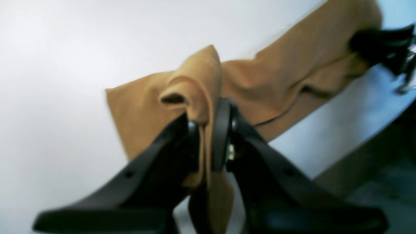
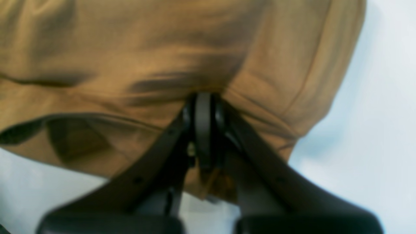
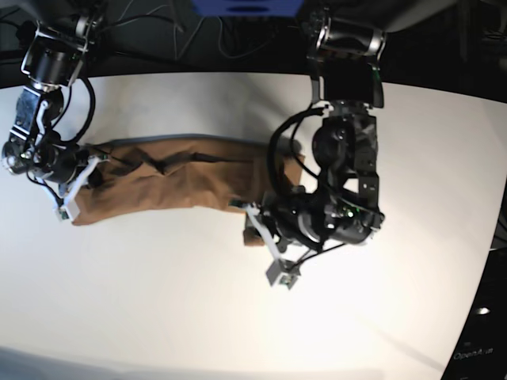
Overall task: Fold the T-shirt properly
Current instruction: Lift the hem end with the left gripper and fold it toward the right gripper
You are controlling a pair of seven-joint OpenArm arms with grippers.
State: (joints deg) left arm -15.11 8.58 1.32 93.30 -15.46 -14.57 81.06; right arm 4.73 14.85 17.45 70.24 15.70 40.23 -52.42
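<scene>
The tan-brown T-shirt [image 3: 170, 182] lies stretched in a long band across the white table [image 3: 158, 301], held at both ends. My left gripper [image 1: 206, 139] is shut on a bunched fold of the T-shirt [image 1: 276, 78] at its right end in the base view [image 3: 255, 226]. My right gripper [image 2: 203, 126] is shut on the T-shirt [image 2: 162, 48] at its left end in the base view [image 3: 79, 178]; the cloth fills most of that wrist view. The white tag is out of view.
The table's edge [image 1: 357, 152] runs along the lower right of the left wrist view, with dark floor beyond. The right arm's gripper [image 1: 383, 45] shows at the far end of the cloth there. Cables and arm bases [image 3: 238, 24] stand behind the table.
</scene>
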